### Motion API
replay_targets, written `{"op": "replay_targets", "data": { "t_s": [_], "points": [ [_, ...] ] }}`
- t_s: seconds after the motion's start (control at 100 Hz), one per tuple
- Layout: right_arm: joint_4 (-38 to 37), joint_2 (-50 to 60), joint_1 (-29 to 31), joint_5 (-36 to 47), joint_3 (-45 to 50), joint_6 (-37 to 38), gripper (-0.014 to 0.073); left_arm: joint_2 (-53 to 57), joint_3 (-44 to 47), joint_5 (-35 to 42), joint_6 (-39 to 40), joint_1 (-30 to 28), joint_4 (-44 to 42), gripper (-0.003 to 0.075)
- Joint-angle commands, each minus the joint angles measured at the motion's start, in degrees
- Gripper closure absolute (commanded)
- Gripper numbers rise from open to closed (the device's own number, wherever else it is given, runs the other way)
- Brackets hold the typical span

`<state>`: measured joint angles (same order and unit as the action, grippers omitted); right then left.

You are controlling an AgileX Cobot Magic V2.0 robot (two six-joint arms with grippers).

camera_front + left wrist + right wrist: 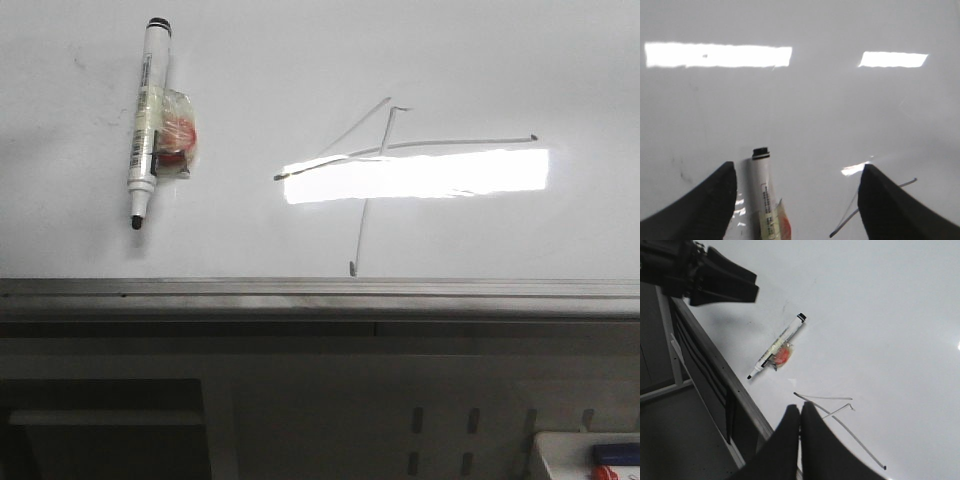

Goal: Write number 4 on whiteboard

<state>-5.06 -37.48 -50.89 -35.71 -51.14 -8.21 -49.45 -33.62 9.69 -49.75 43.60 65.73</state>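
A thin dark number 4 [372, 150] is drawn on the glossy whiteboard [300, 60], its crossbar crossing a bright light reflection. A white marker [148, 118] with a taped red-orange tag lies on the board to the left of the 4, tip toward the near edge. My left gripper [796, 175] is open above the board, the marker [762, 190] lying loose by one finger, touching neither. My right gripper [800, 410] is shut and empty, above the board's near edge beside the 4 [840, 417]. The marker [777, 347] shows there too.
The whiteboard's grey metal edge strip [320, 290] runs along the front. Below it are a grey frame and a white box [590, 455] at the lower right. The left arm [700, 272] shows dark in the right wrist view.
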Motion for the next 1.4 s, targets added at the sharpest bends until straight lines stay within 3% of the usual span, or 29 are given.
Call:
{"op": "replay_targets", "data": {
  "t_s": [0.0,0.07,0.25,0.4,1.19,1.33,1.39],
  "points": [
    [-2.4,1.8,0.3,8.4,2.5,0.2,0.0638,6.1,-1.0,-2.7,-6.4,-0.1,-0.6,0.0311],
    [-3.1,4.1,0.3,13.6,7.2,0.3,0.0638,9.9,0.1,-5.8,-9.3,-0.1,-0.6,0.0398],
    [-4.2,9.9,1.4,26.0,19.7,0.3,0.0637,17.1,4.9,-8.2,-9.4,-0.1,-0.6,0.0739],
    [-4.2,13.1,2.3,28.3,24.3,0.3,0.0638,19.5,7.4,-10.4,-9.4,-0.1,-0.3,0.0741],
    [-4.2,13.8,2.3,27.8,24.4,0.3,0.0638,20.9,10.5,-11.6,-9.4,-0.2,-0.6,0.0741],
    [-4.2,13.8,2.3,27.8,24.4,0.3,0.0638,27.0,12.3,-11.4,-8.6,-3.9,-12.1,0.0741],
    [-4.2,13.8,2.3,27.8,24.4,0.3,0.0638,30.6,14.1,-10.7,-2.9,-7.8,-18.7,0.0741]
  ]
}}
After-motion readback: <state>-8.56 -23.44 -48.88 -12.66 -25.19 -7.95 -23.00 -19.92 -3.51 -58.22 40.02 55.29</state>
